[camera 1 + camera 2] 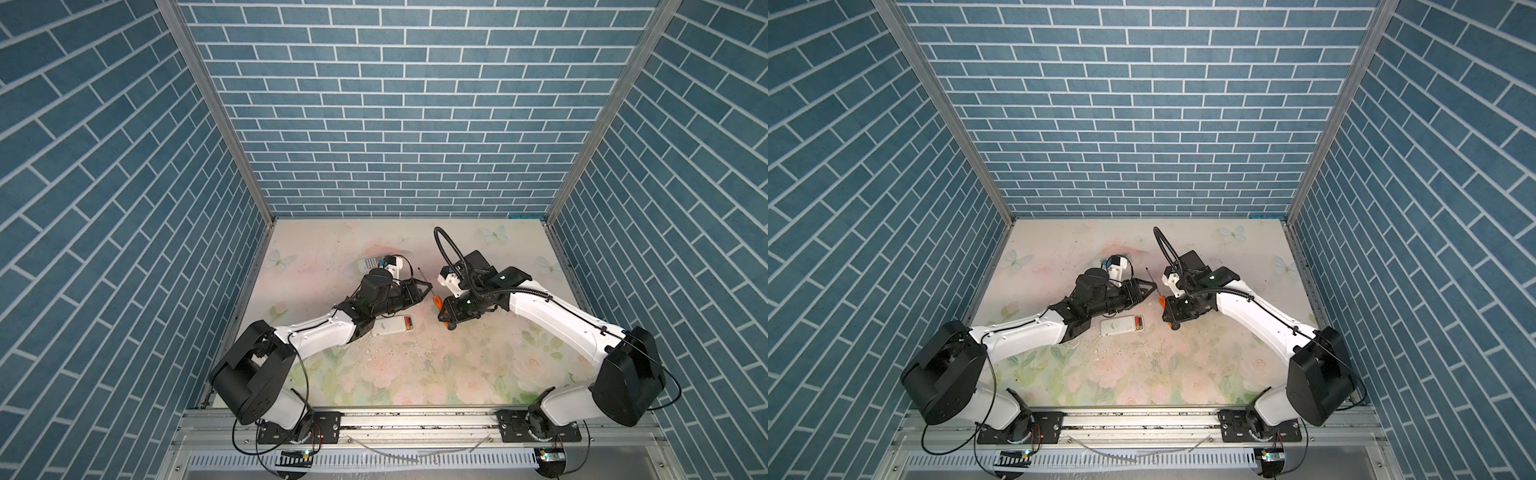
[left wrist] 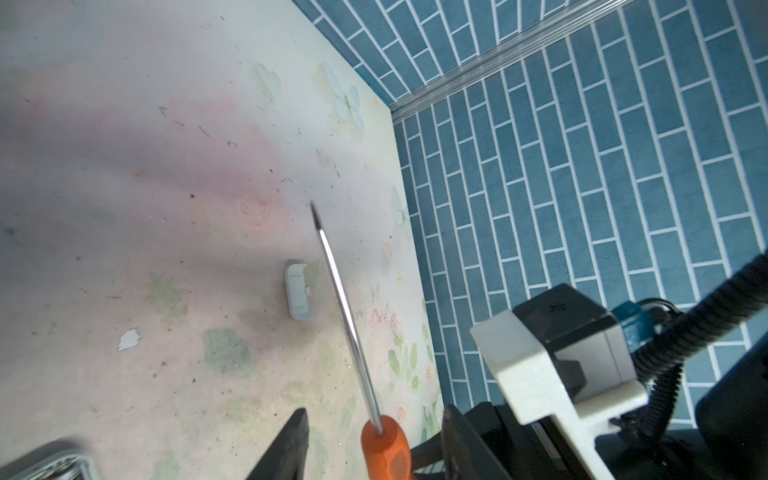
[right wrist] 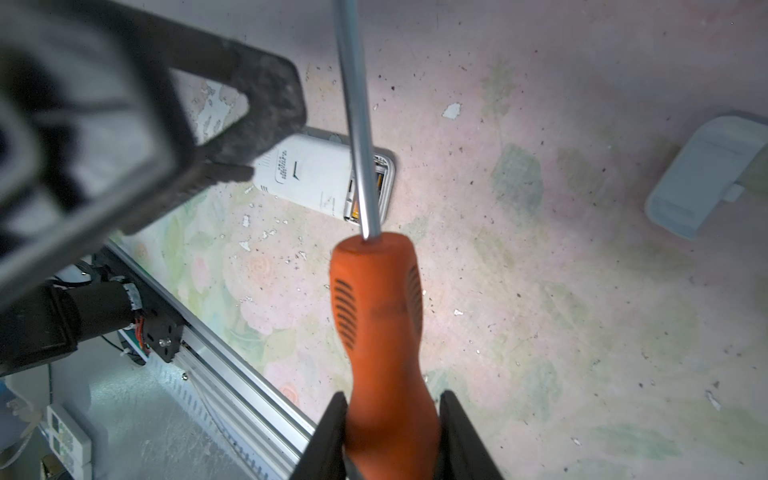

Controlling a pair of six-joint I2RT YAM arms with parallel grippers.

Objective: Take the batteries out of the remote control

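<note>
A white remote control (image 1: 390, 327) lies back-up near the table's middle, its end compartment uncovered. The batteries (image 1: 409, 322) sit in it, black and orange-gold, and show in both top views (image 1: 1138, 322) and in the right wrist view (image 3: 355, 210). My right gripper (image 3: 394, 395) is shut on the orange handle of a screwdriver (image 3: 376, 299), whose shaft points toward the back wall. My left gripper (image 2: 377, 409) is open. In the left wrist view the handle's top (image 2: 384, 449) shows between its fingers, with a gap on each side.
A small white battery cover (image 2: 297, 291) lies loose on the floral table, also in the right wrist view (image 3: 706, 174). A second remote with buttons (image 1: 371, 262) lies behind the left arm. Blue brick walls enclose three sides, and a metal rail (image 1: 415, 419) runs along the front.
</note>
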